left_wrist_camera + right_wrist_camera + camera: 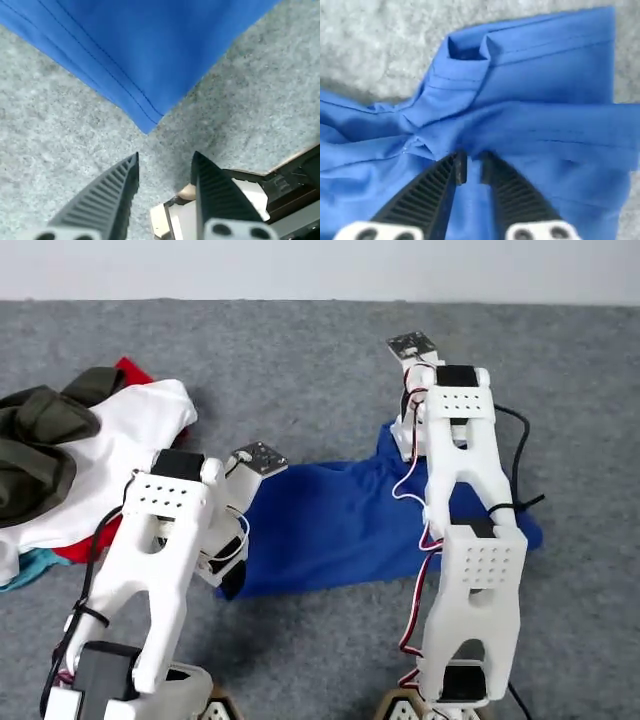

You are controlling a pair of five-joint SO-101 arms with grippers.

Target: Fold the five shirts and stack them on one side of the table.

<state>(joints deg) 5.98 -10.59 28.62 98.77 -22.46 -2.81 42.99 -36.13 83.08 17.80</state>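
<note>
Ribbed black fingers of the left pincer (165, 157) stand released and apart, with nothing between them, above the grey felt-like desk (260, 100). They are just short of a stitched corner of the blue shirt (150, 45). Seen from above, that corner is the shirt's lower left one, in the lower middle of the frame, and the left arm leans over it from the bottom left. The right pincer (471, 159) is down on the blue shirt (545, 75), clenched to a narrow slit on a pinch of the cloth, and creases run toward its tips. Double seams cross the fabric beside it. From above, the blue shirt (330, 520) lies spread across the centre of the desk (300, 360), wider than it is deep. The right arm rises over its right half and meets it at the upper edge. Well apart from it, at the left edge of the frame, lies a loose heap. A white shirt (120, 440) is in the middle, with an olive-green shirt (40, 440) crumpled on its left part. A red shirt (130, 370) peeks out behind, and a teal shirt (30, 565) shows at the bottom of the heap.
</note>
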